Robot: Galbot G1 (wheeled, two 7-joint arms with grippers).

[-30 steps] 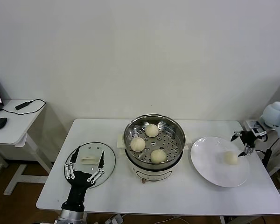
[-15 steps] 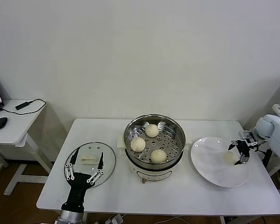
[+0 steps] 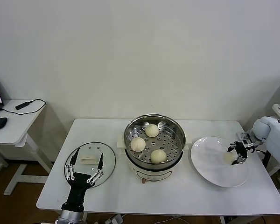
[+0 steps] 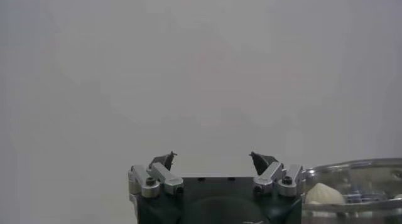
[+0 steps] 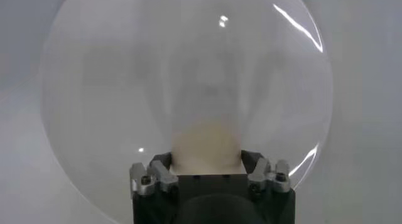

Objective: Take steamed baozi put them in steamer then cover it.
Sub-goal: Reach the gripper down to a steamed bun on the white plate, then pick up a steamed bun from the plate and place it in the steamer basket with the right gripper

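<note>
One right gripper [image 3: 237, 154], at the frame's right, has just lowered its open fingers around the last steamed baozi [image 3: 230, 157] on the plate [image 3: 210, 163]; three sit in the central steamer [image 3: 154, 140], so grasping follows.

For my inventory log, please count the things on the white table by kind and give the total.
Baozi: 4, three in the steamer, one on the plate
Steamer: 1
Glass cover: 1
White plate: 1
Total: 7
</note>
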